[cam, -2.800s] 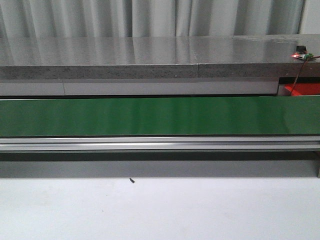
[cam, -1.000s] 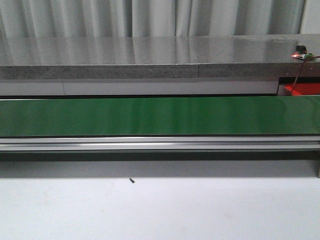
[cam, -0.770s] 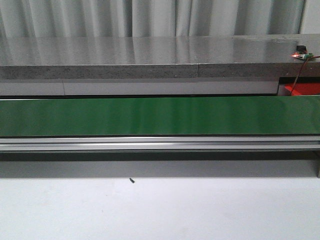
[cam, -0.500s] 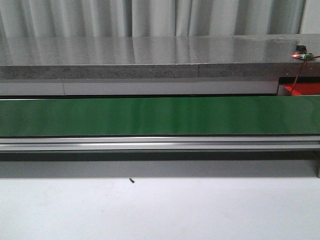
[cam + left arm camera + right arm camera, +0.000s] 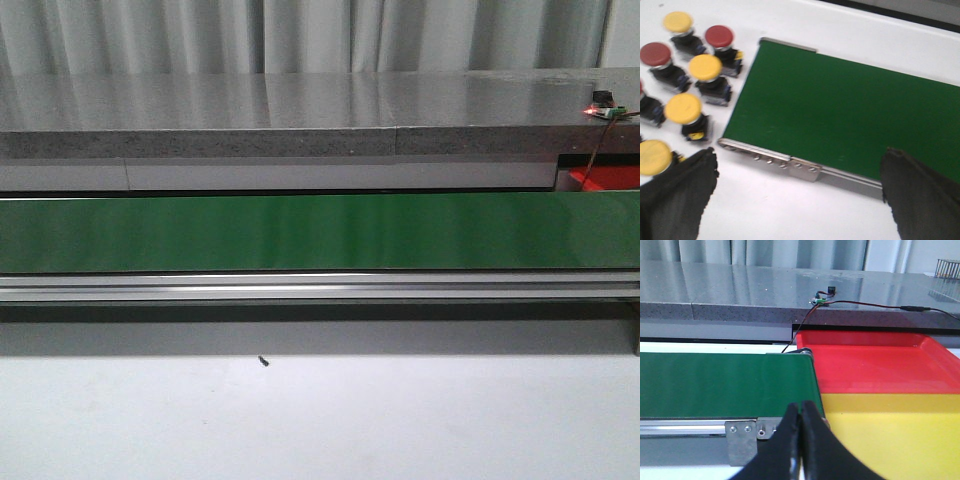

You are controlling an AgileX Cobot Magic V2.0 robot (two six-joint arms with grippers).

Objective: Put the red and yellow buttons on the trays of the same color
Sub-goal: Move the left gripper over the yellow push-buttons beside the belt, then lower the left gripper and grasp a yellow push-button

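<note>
Nothing has changed on the conveyor belt (image 5: 320, 232): no button sent yet. Left end effector (image 5: 797, 192) spread beside the buttons (image 5: 705, 67); right end effector (image 5: 800, 412) pressed together near red tray (image 5: 870, 365) and yellow tray (image 5: 895, 430).

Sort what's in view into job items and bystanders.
Job:
round yellow-capped buttons
round red-capped buttons
red plastic tray
yellow plastic tray
green conveyor belt

Bystanders:
grey stone counter
small wired circuit board
pale curtain
</note>
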